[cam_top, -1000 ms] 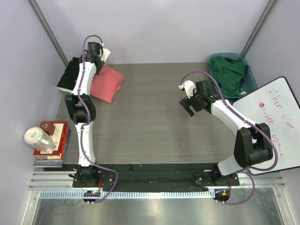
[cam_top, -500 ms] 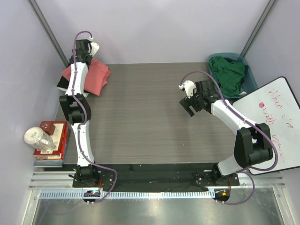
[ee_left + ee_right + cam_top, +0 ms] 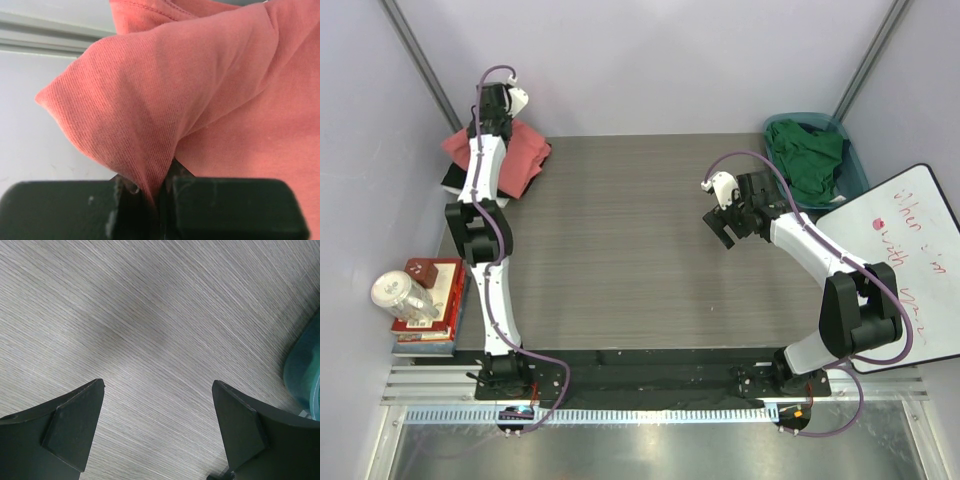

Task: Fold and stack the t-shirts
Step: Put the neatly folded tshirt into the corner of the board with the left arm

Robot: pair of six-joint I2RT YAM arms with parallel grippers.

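- The left gripper [image 3: 159, 192] was clamped shut on a pinched fold of the coral-pink t-shirt [image 3: 210, 95]. The fabric rose from between its two black fingers [image 3: 225, 207] in a tented ridge.
- The left arm [image 3: 483, 175] was stretched out to the far-left corner of the tabletop [image 3: 630, 260]. The coral-pink t-shirt [image 3: 527, 162] lay bunched there on both sides of the arm.
- The black t-shirt [image 3: 451, 180] lay at that same corner. Only a dark edge of it showed, under the coral-pink t-shirt at the left edge of the tabletop.
- The right gripper [image 3: 157, 390] was spread apart. Wood-grain tabletop [image 3: 150, 315] showed between its fingers. It hovered above the surface.
- In the top view the right gripper [image 3: 720, 226] was right of centre, well apart from the coral-pink and black t-shirts and near the teal basket [image 3: 854, 163].
- The dark green t-shirt [image 3: 807, 155] lay crumpled inside the teal basket at the far-right corner.
- A white board [image 3: 910, 270] with red writing lay at the right edge. A stack of books [image 3: 432, 305] with a jar [image 3: 400, 294] on it stood left of the tabletop.
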